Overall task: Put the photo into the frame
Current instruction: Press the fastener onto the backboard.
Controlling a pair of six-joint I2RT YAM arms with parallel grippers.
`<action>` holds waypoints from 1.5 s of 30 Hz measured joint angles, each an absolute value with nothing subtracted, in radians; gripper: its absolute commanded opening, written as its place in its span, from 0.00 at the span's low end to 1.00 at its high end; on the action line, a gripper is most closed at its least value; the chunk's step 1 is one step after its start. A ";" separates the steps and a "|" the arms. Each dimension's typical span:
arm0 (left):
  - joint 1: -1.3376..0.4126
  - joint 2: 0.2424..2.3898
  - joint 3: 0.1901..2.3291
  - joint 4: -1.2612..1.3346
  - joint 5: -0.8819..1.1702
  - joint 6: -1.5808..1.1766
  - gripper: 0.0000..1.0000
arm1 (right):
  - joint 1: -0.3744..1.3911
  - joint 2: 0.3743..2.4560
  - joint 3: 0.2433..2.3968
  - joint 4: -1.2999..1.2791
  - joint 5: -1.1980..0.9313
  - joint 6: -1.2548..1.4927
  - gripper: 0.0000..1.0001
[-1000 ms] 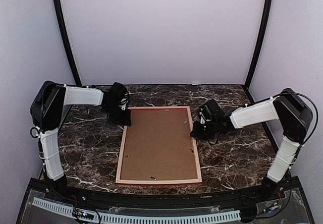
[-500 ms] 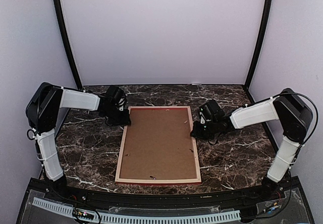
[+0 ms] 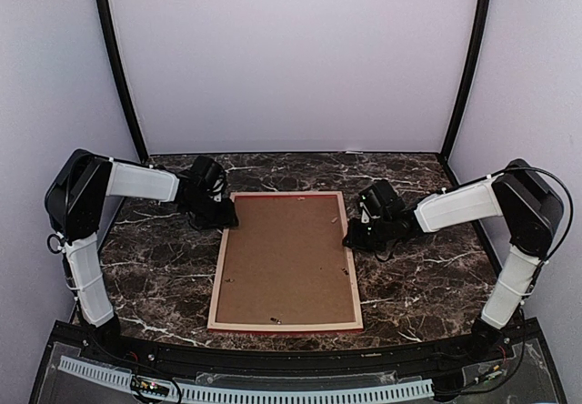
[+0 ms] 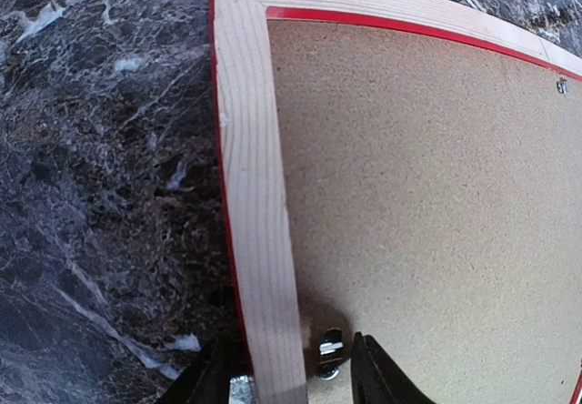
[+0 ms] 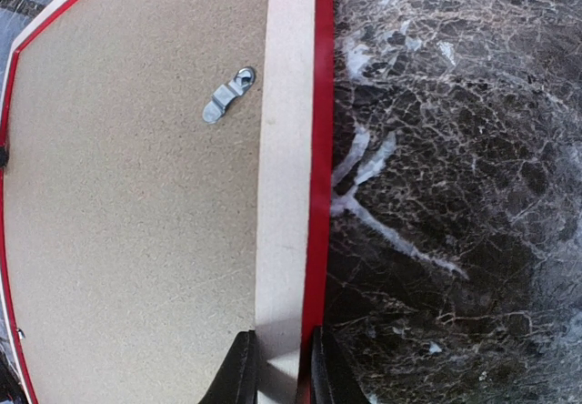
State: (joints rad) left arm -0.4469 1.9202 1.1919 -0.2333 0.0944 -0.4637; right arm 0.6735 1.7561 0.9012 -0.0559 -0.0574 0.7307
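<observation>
Dark marble bench (image 3: 155, 267) up front, the frame (image 3: 284, 326) lying back-up, long axis running away from the bases, backing board (image 3: 286, 258) filling it, photo unseen, no writing, right hand (image 5: 282, 372) apparently clamped on the right rail, left hand (image 4: 291, 381) spread astride the far-left corner.

The frame (image 4: 250, 195) lies back-up on the dark marble bench (image 4: 100, 195), with a brown backing board (image 4: 427, 204) inside it. The left gripper (image 4: 291, 381) straddles the frame's pale rail, jaws apart.
</observation>
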 measured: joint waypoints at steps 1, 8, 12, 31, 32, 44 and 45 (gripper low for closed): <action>-0.447 1.920 1.192 -0.234 0.090 -0.464 0.47 | 0.673 1.756 0.901 -0.056 -0.057 0.731 0.11; -0.447 1.924 1.194 -0.234 0.066 -0.464 0.41 | 0.673 1.756 0.897 -0.047 -0.059 0.731 0.12; -0.447 1.927 1.196 -0.230 0.059 -0.465 0.37 | 0.673 1.756 0.895 -0.044 -0.060 0.731 0.11; -0.445 1.901 1.114 -0.095 0.092 -0.580 0.41 | 0.675 1.740 0.836 0.051 -0.052 0.768 0.07; -0.445 1.901 1.111 -0.090 0.097 -0.587 0.46 | 0.675 1.740 0.834 0.055 -0.052 0.769 0.07; -0.435 1.899 1.197 -0.230 0.027 -0.534 0.68 | 0.677 1.728 0.822 0.056 -0.043 0.778 0.05; -0.434 1.899 1.212 -0.249 0.014 -0.524 0.68 | 0.677 1.728 0.822 0.056 -0.041 0.780 0.05</action>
State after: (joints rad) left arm -0.4343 1.8992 1.2118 -0.2489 0.0143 -0.5236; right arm 0.6765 1.7279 0.8215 0.0555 -0.0414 0.7799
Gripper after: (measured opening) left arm 0.669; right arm 0.161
